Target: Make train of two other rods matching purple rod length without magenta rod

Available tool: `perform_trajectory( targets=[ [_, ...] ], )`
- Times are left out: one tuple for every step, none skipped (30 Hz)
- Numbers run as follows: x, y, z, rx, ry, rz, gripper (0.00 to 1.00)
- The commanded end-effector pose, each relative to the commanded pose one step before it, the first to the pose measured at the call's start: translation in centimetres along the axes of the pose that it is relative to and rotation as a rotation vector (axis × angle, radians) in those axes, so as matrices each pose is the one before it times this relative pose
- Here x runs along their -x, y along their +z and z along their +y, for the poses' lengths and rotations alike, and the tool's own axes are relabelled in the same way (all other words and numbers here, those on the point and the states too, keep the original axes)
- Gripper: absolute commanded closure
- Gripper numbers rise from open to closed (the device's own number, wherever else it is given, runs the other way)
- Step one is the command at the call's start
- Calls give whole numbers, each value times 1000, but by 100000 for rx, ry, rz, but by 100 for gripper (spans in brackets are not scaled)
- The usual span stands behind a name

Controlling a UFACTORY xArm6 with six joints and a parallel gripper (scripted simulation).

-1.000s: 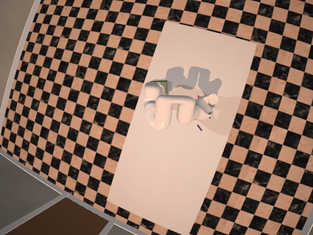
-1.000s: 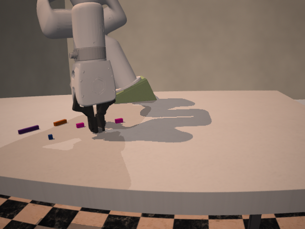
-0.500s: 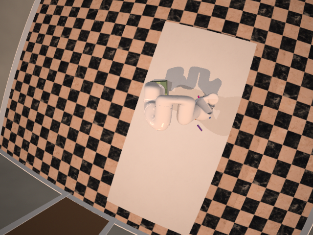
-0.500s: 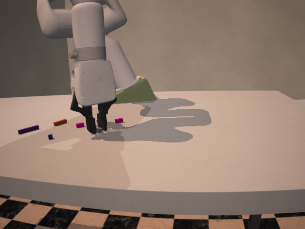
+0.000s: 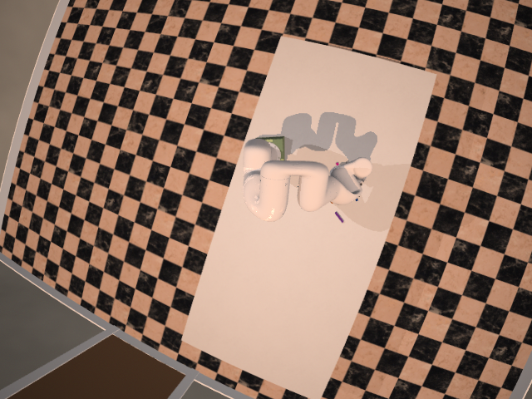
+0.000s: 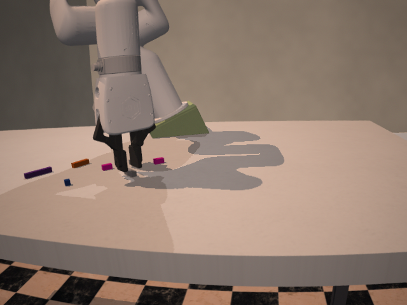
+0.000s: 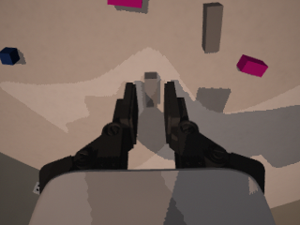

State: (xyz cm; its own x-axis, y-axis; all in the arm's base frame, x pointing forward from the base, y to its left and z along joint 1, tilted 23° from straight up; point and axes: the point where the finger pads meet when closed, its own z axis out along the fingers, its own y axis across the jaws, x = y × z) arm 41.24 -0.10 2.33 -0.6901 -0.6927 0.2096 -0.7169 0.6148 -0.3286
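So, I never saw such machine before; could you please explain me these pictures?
This is a single robot arm with a two-finger gripper. One picture looks down from above, one from beside the table, and one from the arm's wrist.

On the table lie small rods: a purple rod, an orange rod, a blue rod, two magenta rods and two grey rods.

Nothing is held: the fingers stand apart, with one grey rod between them, gaps on both sides.

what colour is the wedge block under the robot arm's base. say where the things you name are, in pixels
Green (image 5: 283, 148) (image 6: 184, 124), showing best in the exterior view.
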Motion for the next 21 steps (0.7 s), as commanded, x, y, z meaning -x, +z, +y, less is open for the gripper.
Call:
perform_trajectory(
  targets=[
    [75,-1550,-79,-147,42,-220,76],
    [0,-529,0,0,0,0,76],
    [0,-564,0,-1,0,0,76],
    [0,-584,0,0,0,0,76],
    [0,-595,0,1,0,0,76],
    [0,-596,1,2,-1,-1,76],
    [0,-571,0,-1,0,0,76],
    [0,-532,0,-1,0,0,76],
    [0,-487,0,0,0,0,76],
    [0,-437,1,1,-1,-1,76],
    [0,-381,-1,-2,1,1,76],
    [0,-323,0,-1,0,0,76],
    [0,-264,1,3,-1,-1,76],
    [0,0,0,0,0,0,76],
    [0,0,0,0,0,0,76],
    [0,-204,-1,-2,1,1,76],
    [0,-148,0,0,0,0,76],
    [0,-97,1,1,0,-1,76],
    [0,-53,0,1,0,0,76],
    [0,-21,0,0,0,0,76],
    [0,-3,0,0,0,0,76]
  ],
)
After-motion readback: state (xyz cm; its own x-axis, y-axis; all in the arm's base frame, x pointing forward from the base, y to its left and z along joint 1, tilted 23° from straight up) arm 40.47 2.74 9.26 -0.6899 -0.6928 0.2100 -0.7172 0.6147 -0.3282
